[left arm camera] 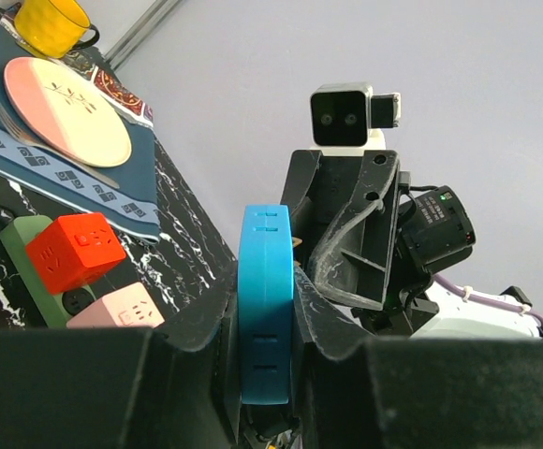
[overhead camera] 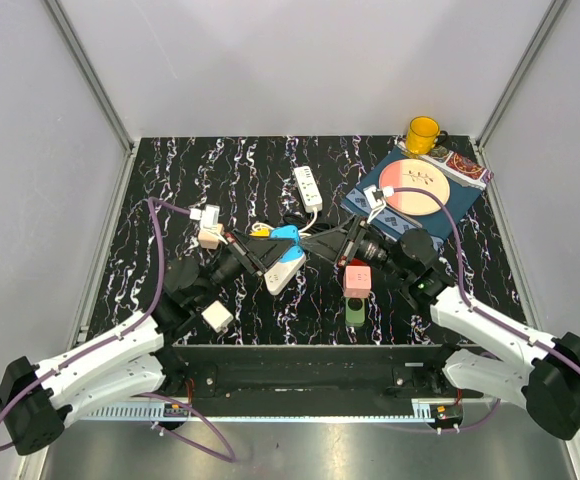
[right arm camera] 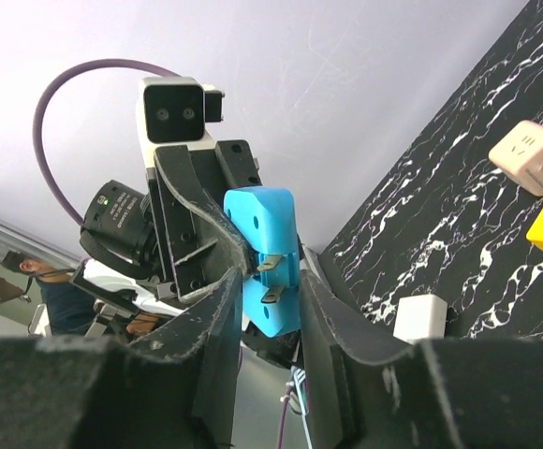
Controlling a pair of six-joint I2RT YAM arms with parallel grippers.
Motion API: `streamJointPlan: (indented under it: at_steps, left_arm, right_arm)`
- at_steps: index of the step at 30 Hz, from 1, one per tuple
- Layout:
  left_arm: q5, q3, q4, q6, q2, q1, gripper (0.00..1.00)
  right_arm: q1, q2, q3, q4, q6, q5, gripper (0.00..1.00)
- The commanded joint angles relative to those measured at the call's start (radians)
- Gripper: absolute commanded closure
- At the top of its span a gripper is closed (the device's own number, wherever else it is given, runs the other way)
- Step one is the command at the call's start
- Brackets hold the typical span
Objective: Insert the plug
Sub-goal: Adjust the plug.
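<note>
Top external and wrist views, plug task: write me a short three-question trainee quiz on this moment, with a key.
1. True or false: the blue plug lies flat on the table.
2. What colour is the mug in the far right corner? A red, B yellow, C green.
3. Fill in: in the right wrist view, the plug shows ___ metal prongs.
Key: 1 false, it is held up between the left gripper and the right gripper; 2 B; 3 two.

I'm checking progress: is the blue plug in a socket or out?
Out. The blue plug's metal prongs are bare, in no socket.
</note>
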Motion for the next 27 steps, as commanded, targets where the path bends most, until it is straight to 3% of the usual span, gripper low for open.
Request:
streamJointPlan:
  at_steps: [1, 13, 27]
  left_arm:
    - [0.024, -0.003, 0.112, -0.015, -0.003, 0.006, 1.0]
    - [0.079, -0.044, 0.254, -0.094, 0.009, 0.041, 1.0]
    - [0.123, -0.081, 0.374, -0.124, 0.017, 0.058, 1.0]
  right_arm:
    - [-0.007, -0.025, -0.001, 0.067, 0.003, 0.035, 0.66]
    - [-0.016, -0.012, -0.028, 0.126, 0.049, 0.016, 0.86]
    - [-0.03, 0.044, -0.042, 0.242, 0.158, -0.033, 0.96]
